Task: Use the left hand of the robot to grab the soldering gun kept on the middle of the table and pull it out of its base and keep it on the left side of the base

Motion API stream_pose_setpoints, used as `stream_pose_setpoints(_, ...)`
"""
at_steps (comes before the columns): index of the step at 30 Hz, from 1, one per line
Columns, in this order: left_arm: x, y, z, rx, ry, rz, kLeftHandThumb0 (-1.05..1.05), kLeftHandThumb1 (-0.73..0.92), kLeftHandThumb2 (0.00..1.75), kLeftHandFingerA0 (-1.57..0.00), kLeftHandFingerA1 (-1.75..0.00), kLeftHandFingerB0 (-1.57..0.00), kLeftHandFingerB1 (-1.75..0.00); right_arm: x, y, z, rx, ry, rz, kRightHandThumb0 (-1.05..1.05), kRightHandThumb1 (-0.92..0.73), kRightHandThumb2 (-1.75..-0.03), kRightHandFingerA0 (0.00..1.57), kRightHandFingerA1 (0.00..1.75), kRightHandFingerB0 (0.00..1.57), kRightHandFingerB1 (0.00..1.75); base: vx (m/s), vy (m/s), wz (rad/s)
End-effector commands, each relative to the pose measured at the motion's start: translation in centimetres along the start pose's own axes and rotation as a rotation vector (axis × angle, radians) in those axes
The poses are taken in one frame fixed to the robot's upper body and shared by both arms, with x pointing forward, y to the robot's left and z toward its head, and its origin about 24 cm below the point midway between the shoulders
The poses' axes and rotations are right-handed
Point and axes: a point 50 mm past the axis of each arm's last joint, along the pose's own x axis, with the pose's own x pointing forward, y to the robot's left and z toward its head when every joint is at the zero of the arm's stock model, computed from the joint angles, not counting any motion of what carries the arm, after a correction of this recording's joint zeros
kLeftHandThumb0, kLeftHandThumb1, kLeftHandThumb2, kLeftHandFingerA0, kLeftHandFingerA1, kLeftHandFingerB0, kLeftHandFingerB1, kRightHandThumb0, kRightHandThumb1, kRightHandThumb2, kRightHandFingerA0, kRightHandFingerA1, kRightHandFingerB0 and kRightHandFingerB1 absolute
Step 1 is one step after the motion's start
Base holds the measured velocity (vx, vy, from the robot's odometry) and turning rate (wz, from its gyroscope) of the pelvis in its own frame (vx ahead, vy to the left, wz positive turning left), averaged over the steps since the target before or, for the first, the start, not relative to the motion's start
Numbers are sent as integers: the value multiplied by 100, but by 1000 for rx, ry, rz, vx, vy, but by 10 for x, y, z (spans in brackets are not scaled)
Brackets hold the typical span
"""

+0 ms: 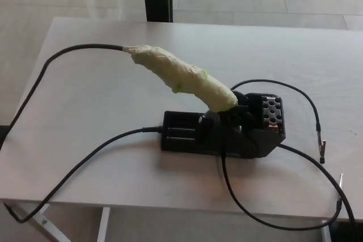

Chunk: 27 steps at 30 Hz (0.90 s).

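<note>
no robot hands in frame, so can't tell what the fingers are doing. gun point(184, 76) sits in the base point(224, 131), tip end down in the holder, handle wrapped in pale green tape and tilted up toward the far left. base is mid tabletop point(85, 94), nearer the front edge. left of the base is bare surface, crossed only by a black cable point(93, 154) running to the front-left corner. more cables point(306, 106) loop on the right, one hanging over the front edge.
</note>
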Motion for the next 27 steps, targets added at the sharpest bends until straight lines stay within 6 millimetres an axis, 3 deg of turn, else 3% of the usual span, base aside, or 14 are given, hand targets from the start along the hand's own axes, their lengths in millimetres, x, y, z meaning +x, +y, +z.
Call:
stream_pose_setpoints(1,0,7,15,-189,-31,8,-57,65,58,-77,-81,-61,-71,-1,-5,6,29,-44,12,-105,-48,-107,103,116,17,157,0,0,0)
stream_pose_setpoints(2,-1,9,26,-188,-50,5,-61,49,96,-79,-85,-62,-77,0,-5,5,29,-41,15,-105,-49,-104,104,120,17,154,0,0,0)
stream_pose_setpoints(3,-1,8,35,-184,-81,10,-58,68,60,-77,-83,-61,-72,0,-5,5,26,-42,14,-105,-49,-105,104,120,17,153,0,0,0)
stream_pose_setpoints(9,-17,11,119,-91,-328,-1,-69,70,61,-79,-77,-61,-66,-1,-5,3,33,-35,17,-105,-47,-109,103,120,17,155,0,0,0)
stream_pose_setpoints(10,-38,12,173,-69,-509,-25,-72,70,62,-86,-72,-65,-57,-1,-5,3,32,-38,20,-105,-49,-107,104,120,15,154,0,0,0)
stream_pose_setpoints(13,-53,11,205,-72,-592,-36,-71,70,61,-83,-67,-63,-50,-1,-5,4,25,-41,23,-105,-49,-106,99,118,14,154,0,0,0)
stream_pose_setpoints(14,-58,11,218,-88,-624,-52,-70,69,61,-74,-67,-62,-48,-1,-5,4,23,-40,22,-105,-38,-126,104,116,28,109,0,0,0)
stream_pose_setpoints(15,-62,10,229,-102,-649,-73,-70,69,61,-74,-67,-62,-48,-1,-5,5,18,-41,22,-105,-38,-126,104,116,28,109,0,0,0)
stream_pose_setpoints(16,-76,6,254,-95,-722,-77,-71,68,61,-68,-48,-63,-40,0,-5,5,24,-39,20,-105,-50,-107,110,117,15,160,0,0,0)
stream_pose_setpoints(17,-108,-6,292,-20,-876,-97,-48,76,62,-51,-52,-45,-45,0,-4,6,25,-40,19,-105,-50,-108,106,119,16,156,0,0,0)
stream_pose_setpoints(19,-129,-17,313,57,-961,-130,-42,82,64,-43,-53,-34,-45,-1,-5,6,29,-42,23,-105,-46,-109,102,120,14,155,0,0,0)
stream_pose_setpoints(20,-144,-27,328,99,-1009,-153,-43,82,63,-45,-55,-35,-45,-1,-5,5,33,-43,24,-104,-37,-127,104,117,31,112,0,0,0)
stream_pose_setpoints(21,-152,-32,336,128,-1030,-155,-42,82,63,-45,-55,-35,-44,0,-5,5,36,-43,25,-105,-44,-110,105,120,15,158,0,0,0)
stream_pose_setpoints(27,-198,-80,378,346,-1205,-208,-51,71,62,-59,-40,-46,-37,0,-3,5,32,-36,26,-105,-41,-112,104,118,17,156,0,0,0)
